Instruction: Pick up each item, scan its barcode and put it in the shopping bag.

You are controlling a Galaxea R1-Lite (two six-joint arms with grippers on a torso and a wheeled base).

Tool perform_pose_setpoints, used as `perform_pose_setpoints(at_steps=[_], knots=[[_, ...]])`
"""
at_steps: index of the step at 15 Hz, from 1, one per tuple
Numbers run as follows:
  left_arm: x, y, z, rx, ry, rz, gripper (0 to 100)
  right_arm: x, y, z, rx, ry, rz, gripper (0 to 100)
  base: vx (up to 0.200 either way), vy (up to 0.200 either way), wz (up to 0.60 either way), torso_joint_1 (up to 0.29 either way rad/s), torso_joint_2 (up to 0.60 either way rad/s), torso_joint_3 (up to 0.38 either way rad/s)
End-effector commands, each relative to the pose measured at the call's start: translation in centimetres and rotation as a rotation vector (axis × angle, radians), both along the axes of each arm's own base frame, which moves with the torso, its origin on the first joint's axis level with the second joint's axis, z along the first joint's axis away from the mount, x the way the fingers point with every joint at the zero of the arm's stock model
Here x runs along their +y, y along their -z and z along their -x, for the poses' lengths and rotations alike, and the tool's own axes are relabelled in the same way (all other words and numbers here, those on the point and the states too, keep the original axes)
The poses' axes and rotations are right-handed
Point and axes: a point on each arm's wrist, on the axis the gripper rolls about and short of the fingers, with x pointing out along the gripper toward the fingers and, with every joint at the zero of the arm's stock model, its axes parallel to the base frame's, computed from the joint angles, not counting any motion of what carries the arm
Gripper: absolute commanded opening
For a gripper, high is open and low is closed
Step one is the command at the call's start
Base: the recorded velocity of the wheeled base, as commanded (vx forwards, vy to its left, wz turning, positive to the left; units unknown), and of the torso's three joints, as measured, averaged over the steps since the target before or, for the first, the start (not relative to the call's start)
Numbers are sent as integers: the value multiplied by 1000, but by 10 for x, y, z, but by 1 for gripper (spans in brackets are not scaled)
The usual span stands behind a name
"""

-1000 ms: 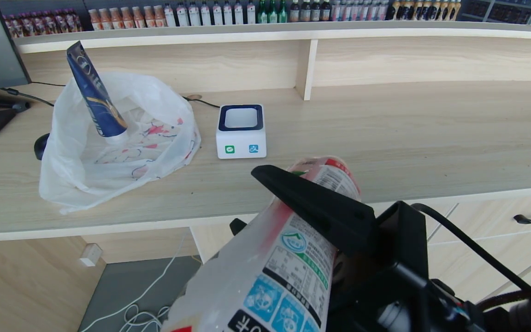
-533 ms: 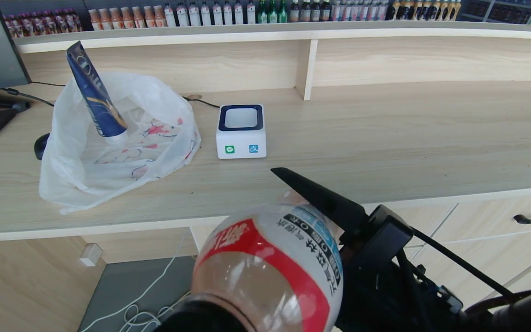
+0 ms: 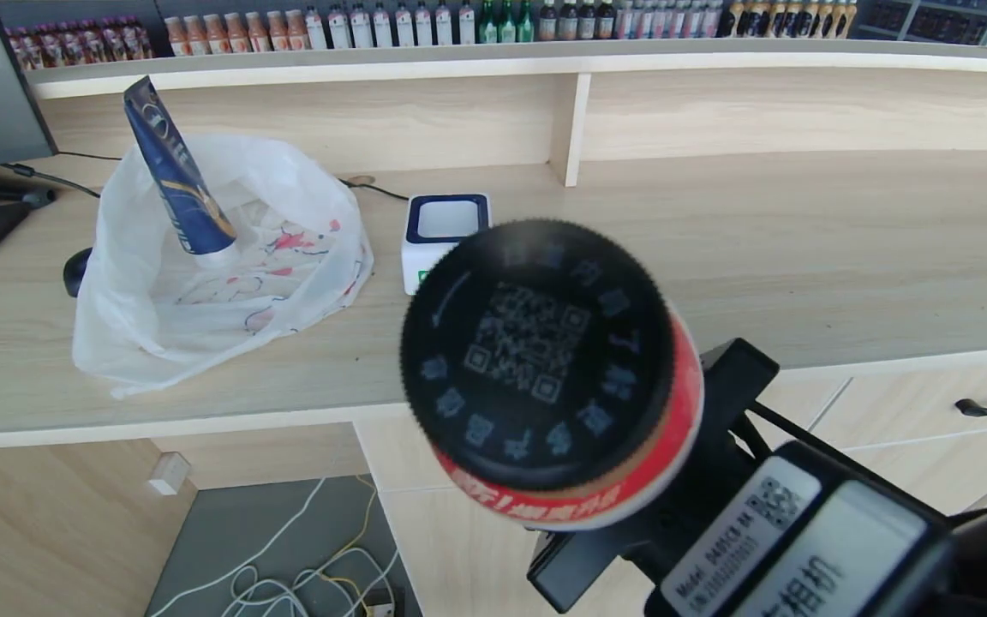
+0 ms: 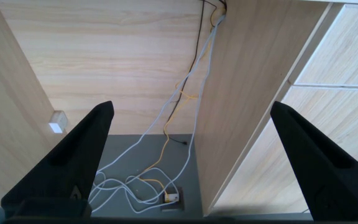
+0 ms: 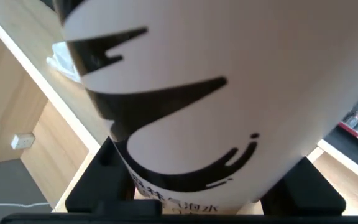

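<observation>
The right gripper (image 5: pixel 204 193) is clenched on the bottle (image 3: pixel 545 368), its dark fingers showing on either side of the bottle's body in the right wrist view. In the head view the bottle is held up in the air close to the camera, with its black cap turned toward the lens; the cap bears a square code ringed by pale characters, and a red band of the label shows below it. From there the bottle covers the near corner of the scanner (image 3: pixel 445 218), a white box with a dark blue frame around its top window, which stands on the wooden counter (image 3: pixel 802 257) at about 11 o'clock from the bottle. At 9 o'clock from the scanner, just beside it, the white shopping bag (image 3: pixel 142 317) lies open on the counter with its mouth slumped wide. A blue tube (image 3: pixel 175 176) stands tilted inside the bag, cap end down, and its flat end leans toward 11 o'clock above the bag's rim. A dark mouse (image 3: pixel 75 271) sits at 9 o'clock from the bag, touching its edge or very nearly so. A row of drink bottles (image 3: pixel 459 21) lines the shelf at 12 o'clock behind the counter. The left gripper (image 4: pixel 191 106) is released, with its two black fingers spread wide and nothing between them; it hangs below the counter, over the grey floor with its loose cables (image 4: pixel 148 180).
</observation>
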Motion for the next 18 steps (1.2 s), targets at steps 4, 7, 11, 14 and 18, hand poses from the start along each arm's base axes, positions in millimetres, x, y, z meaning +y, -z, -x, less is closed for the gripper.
perform_pose_setpoints(at_steps=[4, 7, 11, 14, 18], knots=[[0, 0, 0, 0, -1, 1, 100, -3, -41, -3, 241, 29, -415, 0, 0, 0, 0, 0, 0, 0], [0, 0, 0, 0, -1, 1, 100, -5, -48, -21, 428, 17, -550, 0, 0, 0, 0, 0, 0, 0], [0, 0, 0, 0, -1, 1, 100, 9, -54, -44, 465, 49, -557, 0, 0, 0, 0, 0, 0, 0], [0, 0, 0, 0, -1, 1, 100, 5, -52, -75, 485, 81, -581, 0, 0, 0, 0, 0, 0, 0], [0, 0, 0, 0, -1, 1, 100, -17, -50, -117, 469, 128, -527, 0, 0, 0, 0, 0, 0, 0]])
